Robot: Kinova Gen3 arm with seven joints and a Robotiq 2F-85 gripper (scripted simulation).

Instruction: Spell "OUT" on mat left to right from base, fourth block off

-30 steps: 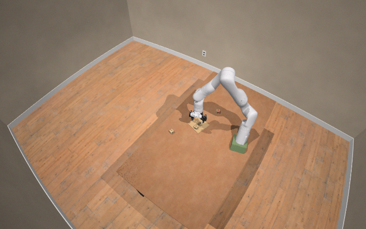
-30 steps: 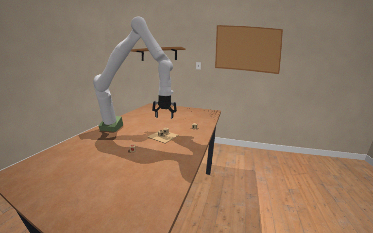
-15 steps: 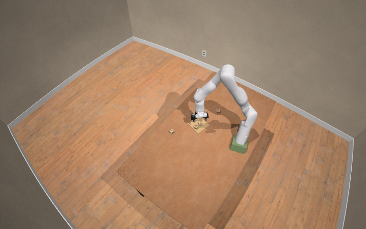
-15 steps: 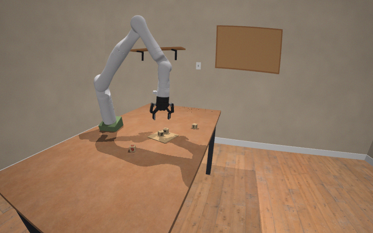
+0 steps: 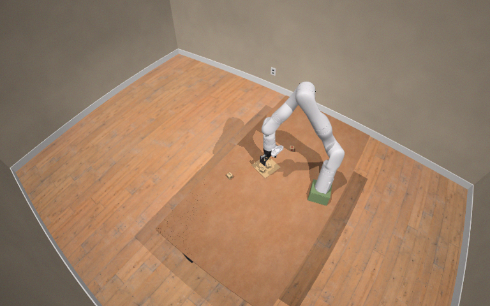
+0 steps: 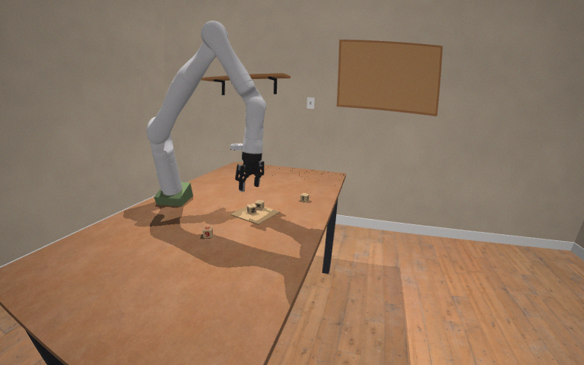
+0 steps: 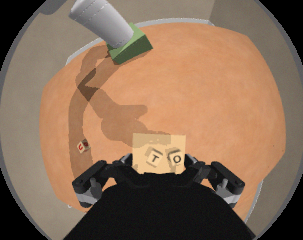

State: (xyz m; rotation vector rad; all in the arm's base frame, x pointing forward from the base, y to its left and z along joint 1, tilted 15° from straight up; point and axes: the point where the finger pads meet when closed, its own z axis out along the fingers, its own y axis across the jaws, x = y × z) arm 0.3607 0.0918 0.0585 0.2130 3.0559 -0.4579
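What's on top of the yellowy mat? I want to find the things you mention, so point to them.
Two letter blocks sit on the mat (image 5: 265, 175) (image 6: 258, 220) (image 7: 142, 142): the T block (image 7: 154, 158) and the O block (image 7: 176, 158). The mat parts right beneath them are covered, so I can't see those.

Top view: mounted high, looking obliquely down from well back; it covers the whole arm (image 5: 312, 109) (image 6: 186, 84) (image 7: 103, 22) and tabletop (image 5: 236, 223) (image 6: 150, 271) (image 7: 206, 90). Exterior view: set nearer, off one side of the tabletop, looking along and slightly down it. Wrist view: mounted closest, above the claw (image 5: 265, 160) (image 6: 249, 186) (image 7: 158, 159), looking downward past it. Top and exterior views share the mat (image 5: 266, 174) (image 6: 258, 220) (image 7: 142, 145), also framed by the wrist view.
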